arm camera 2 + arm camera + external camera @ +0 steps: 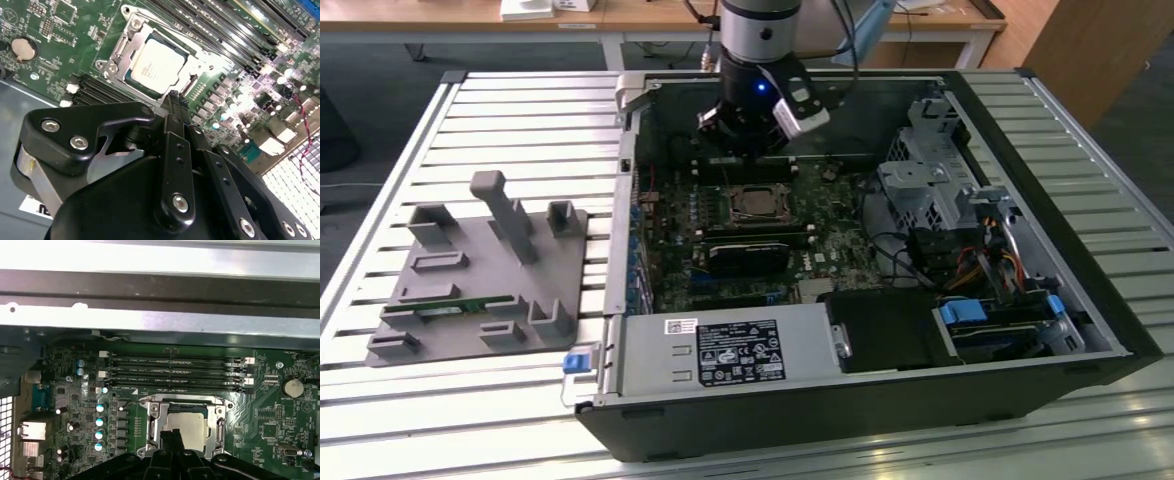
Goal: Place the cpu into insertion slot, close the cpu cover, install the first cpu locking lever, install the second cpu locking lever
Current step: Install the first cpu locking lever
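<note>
Exterior view, from its left to its right. A grey fixture block (460,262) with upright posts lies flat on the slatted worktop (520,95). Just beside it lies the open computer case (854,415), with the green motherboard (670,250) exposed inside. A labelled power supply (727,352) occupies the near edge of the case.

The arm comes down into the case from the far side. The tool (744,152) hangs over the board, just beyond the socket. The cpu (753,204) sits in that socket near the middle of the board. A metal drive cage (927,178) and loose cabling fill the exterior view's right end of the case.

Second wrist view: the cpu (157,64) is seated square in the socket, silvery top up. The cpu cover (120,49) lies flat around it. The tool (176,98) is narrow, its black fingertips almost together with nothing between them, just beside one edge of the socket. Contact with the socket cannot be confirmed.

First wrist view: the tool (172,434) overlaps the near edge of the cpu (190,425). The cpu cover (218,416) frames the chip. Four memory slots (175,371) run parallel just beyond the socket.
</note>
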{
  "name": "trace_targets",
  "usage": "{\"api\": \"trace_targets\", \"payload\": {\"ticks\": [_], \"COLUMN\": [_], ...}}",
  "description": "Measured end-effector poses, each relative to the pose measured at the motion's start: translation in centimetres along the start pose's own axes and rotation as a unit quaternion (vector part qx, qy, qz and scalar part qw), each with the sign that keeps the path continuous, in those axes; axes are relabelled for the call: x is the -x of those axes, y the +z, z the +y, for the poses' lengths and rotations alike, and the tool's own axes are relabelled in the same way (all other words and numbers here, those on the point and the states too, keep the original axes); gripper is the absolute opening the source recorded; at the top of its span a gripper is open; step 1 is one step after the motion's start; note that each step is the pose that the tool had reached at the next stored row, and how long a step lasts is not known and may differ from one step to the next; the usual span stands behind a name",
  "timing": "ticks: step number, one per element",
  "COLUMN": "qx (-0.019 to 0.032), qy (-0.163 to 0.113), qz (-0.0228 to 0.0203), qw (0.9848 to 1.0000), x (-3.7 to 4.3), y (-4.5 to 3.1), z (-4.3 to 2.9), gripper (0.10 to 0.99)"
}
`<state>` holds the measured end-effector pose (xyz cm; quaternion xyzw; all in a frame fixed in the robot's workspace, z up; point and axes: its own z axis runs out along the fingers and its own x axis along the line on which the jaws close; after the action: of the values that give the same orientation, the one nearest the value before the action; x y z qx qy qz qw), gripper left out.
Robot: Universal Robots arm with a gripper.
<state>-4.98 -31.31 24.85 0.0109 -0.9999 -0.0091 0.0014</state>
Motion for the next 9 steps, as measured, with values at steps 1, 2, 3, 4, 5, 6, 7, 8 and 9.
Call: {"api": "trace_targets", "payload": {"ticks": [1,2,3,4,5,6,7,8,9], "qx": [0.0000,0.0000,0.0000,0.0000,0.0001,0.0000,0.0000,0.0001,0.0000], "qy": [0.000,0.000,-0.001,-0.001,-0.001,-0.002,-0.002,-0.002,-0.002], "qz": [0.0000,0.0000,0.0000,0.0000,-0.0001,-0.0002,-0.0005,-0.0010,-0.0015], "qw": [1.0000,1.0000,1.0000,1.0000,1.0000,1.0000,1.0000,1.0000,1.0000], "x": [-0.10,-0.19,-0.29,-0.43,-0.58,-0.84,-1.18,-1.46,-1.72], "y": [0.00,0.00,0.00,0.00,0.00,0.00,0.00,0.00,0.00], "z": [-0.06,-0.13,-0.20,-0.27,-0.30,-0.32,-0.32,-0.33,-0.33], "gripper": [0.106,0.106,0.106,0.106,0.106,0.106,0.106,0.106,0.106]}}
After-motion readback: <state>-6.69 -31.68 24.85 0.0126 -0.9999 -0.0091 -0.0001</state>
